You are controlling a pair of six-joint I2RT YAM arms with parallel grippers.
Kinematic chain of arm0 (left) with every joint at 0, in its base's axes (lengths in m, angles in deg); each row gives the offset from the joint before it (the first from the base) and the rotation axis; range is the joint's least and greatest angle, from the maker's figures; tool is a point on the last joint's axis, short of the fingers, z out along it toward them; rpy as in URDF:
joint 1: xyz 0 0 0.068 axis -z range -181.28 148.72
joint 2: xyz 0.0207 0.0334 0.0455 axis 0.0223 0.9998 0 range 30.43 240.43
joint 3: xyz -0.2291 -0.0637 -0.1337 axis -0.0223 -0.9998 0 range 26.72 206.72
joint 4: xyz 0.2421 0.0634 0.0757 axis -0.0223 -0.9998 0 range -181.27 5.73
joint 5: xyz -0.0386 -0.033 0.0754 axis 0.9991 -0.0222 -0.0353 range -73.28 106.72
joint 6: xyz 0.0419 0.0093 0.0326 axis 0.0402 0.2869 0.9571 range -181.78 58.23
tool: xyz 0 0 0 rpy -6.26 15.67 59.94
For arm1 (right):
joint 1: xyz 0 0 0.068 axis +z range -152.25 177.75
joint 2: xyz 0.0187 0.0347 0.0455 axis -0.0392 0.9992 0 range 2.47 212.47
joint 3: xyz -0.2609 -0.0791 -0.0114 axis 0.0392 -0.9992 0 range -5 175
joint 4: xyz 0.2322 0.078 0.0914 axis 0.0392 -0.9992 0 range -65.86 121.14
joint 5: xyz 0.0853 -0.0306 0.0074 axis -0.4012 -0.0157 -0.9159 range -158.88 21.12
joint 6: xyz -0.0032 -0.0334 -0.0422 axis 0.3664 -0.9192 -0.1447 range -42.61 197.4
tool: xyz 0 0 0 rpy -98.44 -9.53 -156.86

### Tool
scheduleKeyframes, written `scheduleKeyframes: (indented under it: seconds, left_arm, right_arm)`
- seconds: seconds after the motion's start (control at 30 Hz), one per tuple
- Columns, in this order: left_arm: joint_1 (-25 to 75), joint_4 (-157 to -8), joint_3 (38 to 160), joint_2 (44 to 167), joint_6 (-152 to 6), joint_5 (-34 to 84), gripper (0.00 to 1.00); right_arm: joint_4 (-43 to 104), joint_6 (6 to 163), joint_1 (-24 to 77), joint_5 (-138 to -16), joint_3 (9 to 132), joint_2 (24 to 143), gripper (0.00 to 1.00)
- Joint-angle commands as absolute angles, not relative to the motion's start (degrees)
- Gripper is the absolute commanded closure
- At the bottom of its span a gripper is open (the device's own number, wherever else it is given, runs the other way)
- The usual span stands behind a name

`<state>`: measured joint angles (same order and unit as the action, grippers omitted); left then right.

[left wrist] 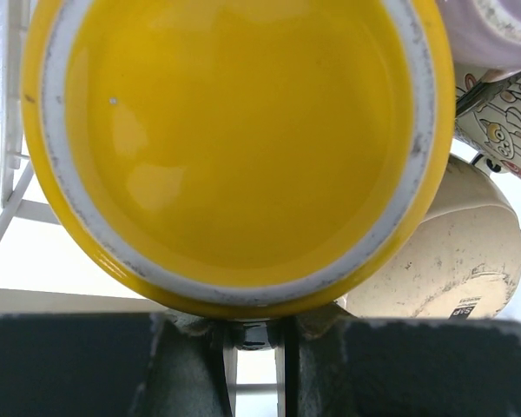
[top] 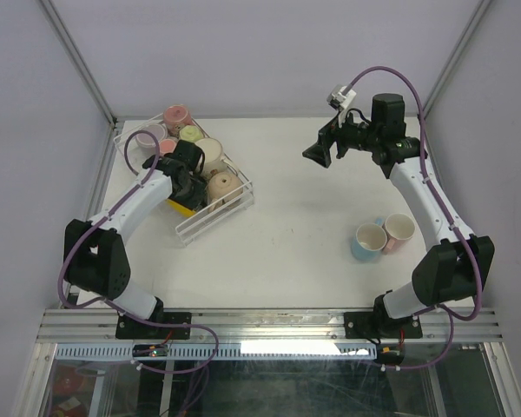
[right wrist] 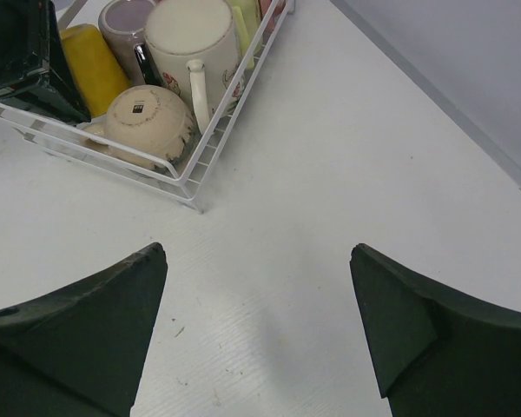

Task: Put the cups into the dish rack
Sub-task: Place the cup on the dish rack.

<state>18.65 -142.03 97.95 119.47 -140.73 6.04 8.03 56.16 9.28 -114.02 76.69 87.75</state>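
Placing is in hand: a glossy yellow ceramic mug is pinched by its handle by the left gripper, low in the white wire dish rack, far left. The right gripper is held spread wide. Release is called for next; a smooth light-blue mug and a cream mug are seen near right.

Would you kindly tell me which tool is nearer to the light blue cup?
Right. The right tool hangs open beyond the light blue cup; the left tool is far off at the dish rack, gripping a yellow cup.
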Motion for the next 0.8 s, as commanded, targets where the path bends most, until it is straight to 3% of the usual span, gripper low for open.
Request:
scheduleKeyframes:
  seconds: [0.0,0.27,0.43,0.77]
  left_arm:
    - [19.66,-136.2,101.17,119.96,-141.03,7.84,0.92]
    - [19.65,-136.06,101.01,120.96,-141.04,9.93,0.79]
    - [19.66,-135.94,101.19,120.44,-140.79,10.16,0.66]
    - [19.62,-136.03,102.36,117.12,-139.99,10.57,0.59]
  right_arm:
    - [10.46,55.16,8.84,-113.38,77.0,85.0,0.11]
    - [10.51,55.16,8.74,-113.42,77.18,85.23,0.11]
    - [10.66,55.25,8.78,-113.49,77.18,85.48,0.11]
    - [10.56,55.42,8.75,-113.68,77.53,85.7,0.1]
